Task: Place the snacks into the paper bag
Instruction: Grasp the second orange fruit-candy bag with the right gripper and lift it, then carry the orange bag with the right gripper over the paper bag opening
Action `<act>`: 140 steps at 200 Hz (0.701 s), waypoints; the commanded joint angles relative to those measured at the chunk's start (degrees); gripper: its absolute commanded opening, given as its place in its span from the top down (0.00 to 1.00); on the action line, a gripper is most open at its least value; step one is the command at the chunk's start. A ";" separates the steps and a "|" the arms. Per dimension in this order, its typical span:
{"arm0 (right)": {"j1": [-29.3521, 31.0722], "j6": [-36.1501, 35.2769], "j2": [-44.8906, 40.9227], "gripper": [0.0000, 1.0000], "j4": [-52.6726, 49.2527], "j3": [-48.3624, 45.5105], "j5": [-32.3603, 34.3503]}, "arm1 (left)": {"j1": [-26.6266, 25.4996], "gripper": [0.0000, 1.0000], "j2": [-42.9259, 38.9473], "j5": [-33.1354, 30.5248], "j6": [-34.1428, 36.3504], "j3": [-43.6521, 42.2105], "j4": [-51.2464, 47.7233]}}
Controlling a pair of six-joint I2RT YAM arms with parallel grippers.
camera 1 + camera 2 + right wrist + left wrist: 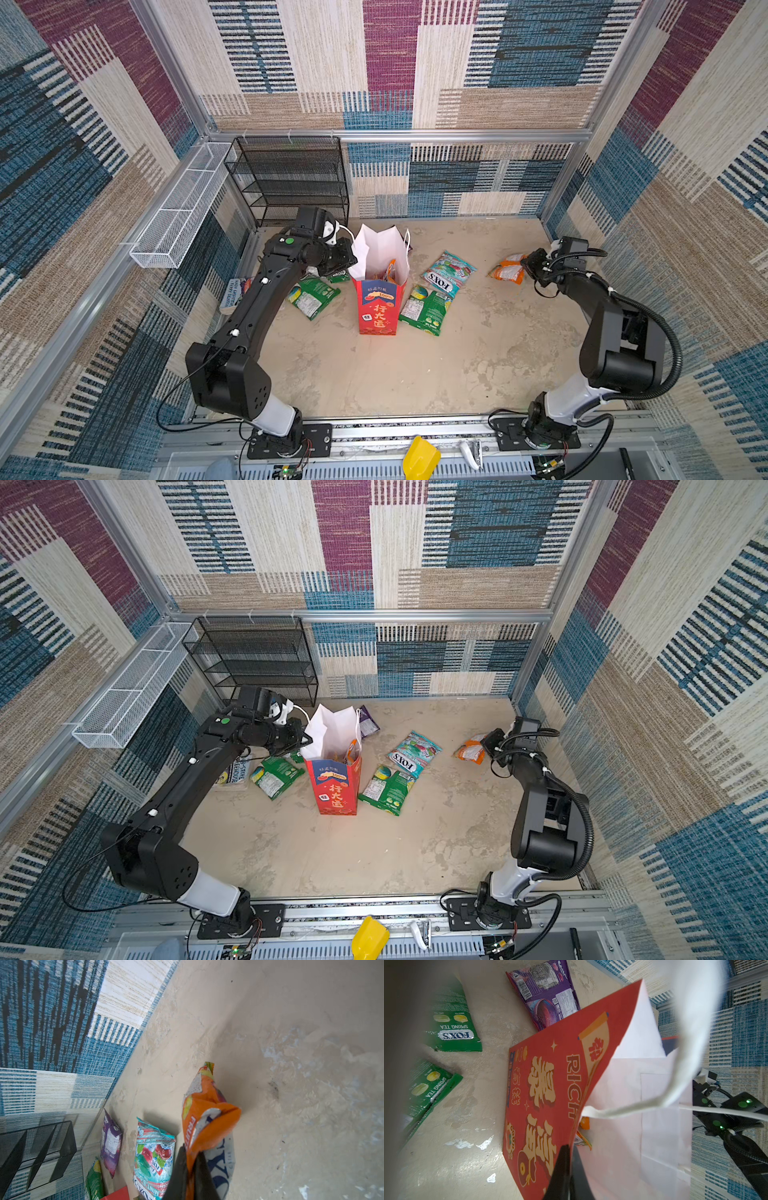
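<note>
The red paper bag (376, 309) (337, 789) stands open mid-table, and an orange pouch (390, 270) shows inside it. My left gripper (351, 257) (569, 1150) is shut on the bag's left wall at the rim. At the far right my right gripper (524, 264) (191, 1154) is shut on one end of a crumpled orange snack pouch (507, 270) (205, 1118). A teal pouch (446, 272) and a green pouch (424, 309) lie right of the bag. Another green pouch (311, 297) lies on its left. A purple pouch (368, 721) (548, 995) lies behind it.
A black mesh shelf (291, 178) stands at the back left, with a white wire basket (178, 216) on the left wall. A flat book (237, 291) lies under my left arm. A yellow object (419, 457) sits on the front rail.
</note>
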 commanded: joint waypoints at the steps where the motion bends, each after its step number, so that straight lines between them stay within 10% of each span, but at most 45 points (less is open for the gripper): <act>1: 0.14 1.23 -1.90 1.00 0.00 1.45 -2.17 | 0.09 1.00 0.09 0.49 -0.84 -0.09 1.35; 140: 8.23 1.38 -15.58 1.00 -7.29 13.18 -2.95 | 0.05 1.00 -0.06 1.38 -1.29 -0.54 1.99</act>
